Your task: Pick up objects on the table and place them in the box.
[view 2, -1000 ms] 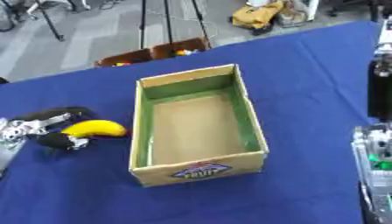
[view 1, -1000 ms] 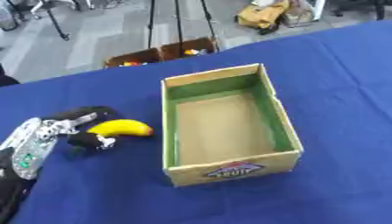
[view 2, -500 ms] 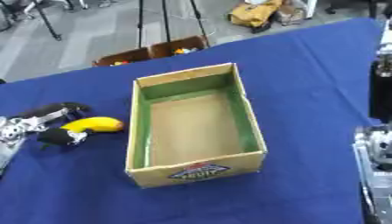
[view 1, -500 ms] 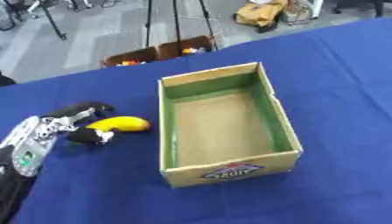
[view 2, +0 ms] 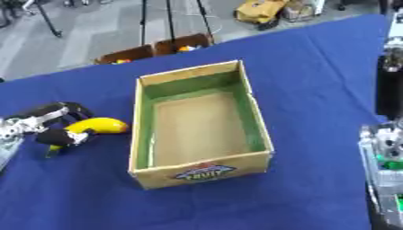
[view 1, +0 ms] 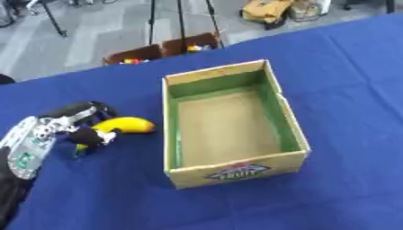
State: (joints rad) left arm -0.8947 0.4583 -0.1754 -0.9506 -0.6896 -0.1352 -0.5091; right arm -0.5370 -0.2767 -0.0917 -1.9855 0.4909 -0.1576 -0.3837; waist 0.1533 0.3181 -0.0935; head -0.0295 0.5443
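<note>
- The left hand (view 1: 56, 131) lay on the blue table (view 1: 346, 81), its dark fingers (view 1: 77, 109) and thumb curled round the stem end of a yellow banana (view 1: 124, 125) — a pinch on the fruit.
- The banana's free end stuck out past the fingertips toward the cardboard box (view 1: 228, 123), near its left wall but apart from it.
- Whether the banana was touching the cloth or lifted just off it could not be told.
- The box stood open beyond the fingertips, with green inner walls, a bare brown floor and a fruit label on its near face — nothing lay inside.
- The right hand (view 2: 386, 152) showed only in the right eye view at the right edge, well apart from the box; its fingers could not be made out.
- Off the table's far edge, past the fingers, a second open carton (view 1: 161, 48) of small coloured things sat on the grey floor.
</note>
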